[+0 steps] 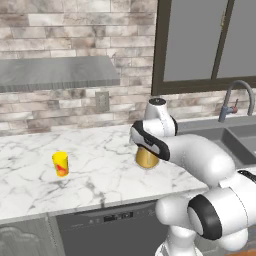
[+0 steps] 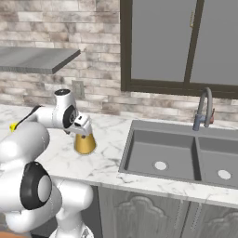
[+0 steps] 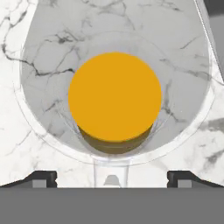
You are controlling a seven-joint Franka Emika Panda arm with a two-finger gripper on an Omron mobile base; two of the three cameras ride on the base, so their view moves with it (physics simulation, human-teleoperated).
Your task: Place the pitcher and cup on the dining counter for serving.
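The pitcher (image 1: pixel 146 158) (image 2: pixel 85 144), clear glass with amber liquid, stands on the marble worktop left of the sink. In the hand view I look straight down into the pitcher (image 3: pixel 114 96), its handle toward the bottom edge. My gripper (image 3: pixel 114 178) (image 2: pixel 83 131) is at the pitcher's handle, open, with one dark fingertip (image 3: pixel 43 177) on each side and nothing gripped. The yellow cup (image 1: pixel 60 163) with a red mark stands upright further left on the same worktop, well apart from the hand. The dining counter is out of view.
A grey double sink (image 2: pixel 162 155) with a curved faucet (image 2: pixel 203 109) lies to the right. A brick backsplash with a wall socket (image 1: pixel 102 101) and a grey range hood (image 1: pixel 60 72) sit behind. The worktop's front edge (image 1: pixel 100 204) runs above a dishwasher.
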